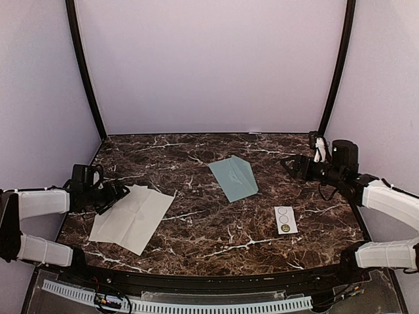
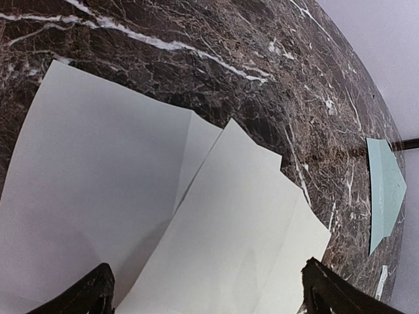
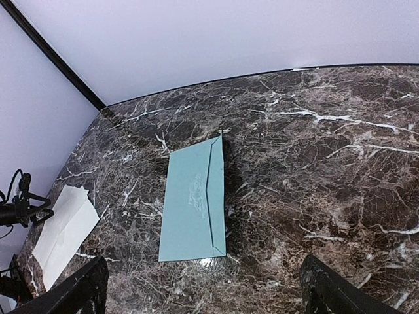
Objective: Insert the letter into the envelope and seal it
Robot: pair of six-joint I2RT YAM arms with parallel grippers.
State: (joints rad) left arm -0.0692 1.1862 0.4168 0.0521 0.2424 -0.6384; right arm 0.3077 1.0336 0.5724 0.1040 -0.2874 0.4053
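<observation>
Paper: big off-white creased letter sheet [image 1: 133, 218], likely thin, light, floppy. Pinch one edge off dark marble bench [image 1: 196, 242]. Left hand [image 2: 209, 291] open over it; right hand [image 3: 203, 291] open.

Creased letter [image 1: 134, 218] flat, apart from blue-green envelope [image 1: 234, 178]

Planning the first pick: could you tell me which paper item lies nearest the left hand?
The large off-white sheet, right by the left hand; the envelope and strip lie farther right.
</observation>
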